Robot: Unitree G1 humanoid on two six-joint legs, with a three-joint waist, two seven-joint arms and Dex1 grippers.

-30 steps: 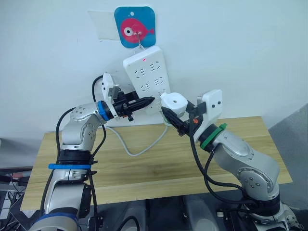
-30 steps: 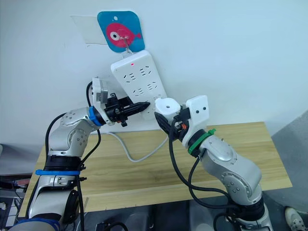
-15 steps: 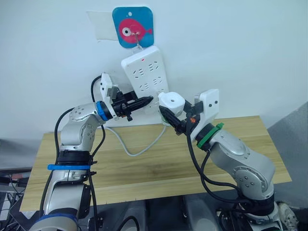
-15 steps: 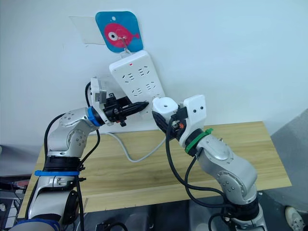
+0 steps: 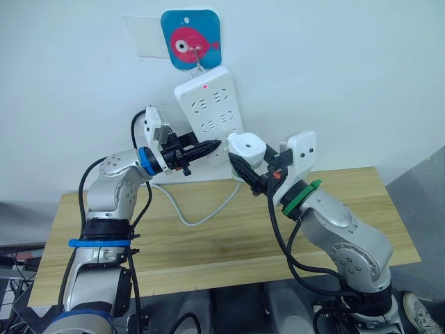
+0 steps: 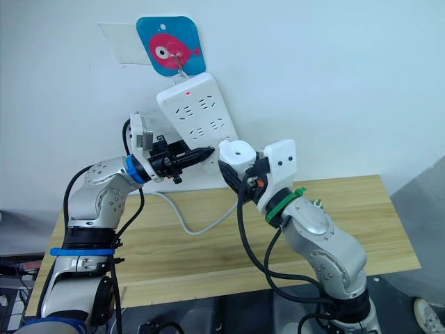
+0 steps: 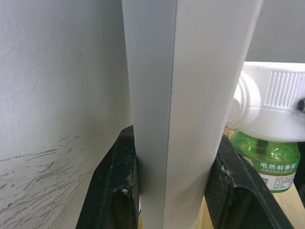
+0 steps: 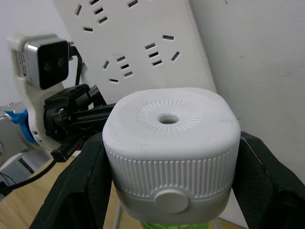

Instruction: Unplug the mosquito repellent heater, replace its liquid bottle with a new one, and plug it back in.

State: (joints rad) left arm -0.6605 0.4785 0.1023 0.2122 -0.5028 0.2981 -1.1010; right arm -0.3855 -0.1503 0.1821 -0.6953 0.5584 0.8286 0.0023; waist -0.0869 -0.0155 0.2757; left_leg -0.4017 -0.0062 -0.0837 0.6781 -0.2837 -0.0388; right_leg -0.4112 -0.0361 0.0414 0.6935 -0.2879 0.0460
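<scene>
- Writing: green liquid bottle (image 7: 270,162) under the mosquito repellent heater (image 8: 171,138) carries a label that reads 电热蚊香液 (electric mosquito repellent liquid). Fish sticker (image 5: 190,39) on the wall above the power strip (image 5: 209,115) shows no text.
- Left gripper (image 5: 211,147): fingers (image 7: 119,191) clamped on the lower side edge of the power strip, one on each face, strip edge running up between them.
- Right gripper (image 5: 245,170): fingers (image 8: 83,191) closed on both sides of the heater body, round button on the ribbed band facing out between them.
- Heater is in the air, off the counter (image 5: 229,229), just beside the left fingertips and close to the strip's lower right corner. Whether it touches the strip, cannot tell.
- Orientation: heater's long axis roughly upright, top hole up, bottle hanging below.
- Room: strip hangs tilted on the wall, red indicator lit near its top, cable (image 5: 201,212) looping down to the counter. Counter surface open below both arms.
</scene>
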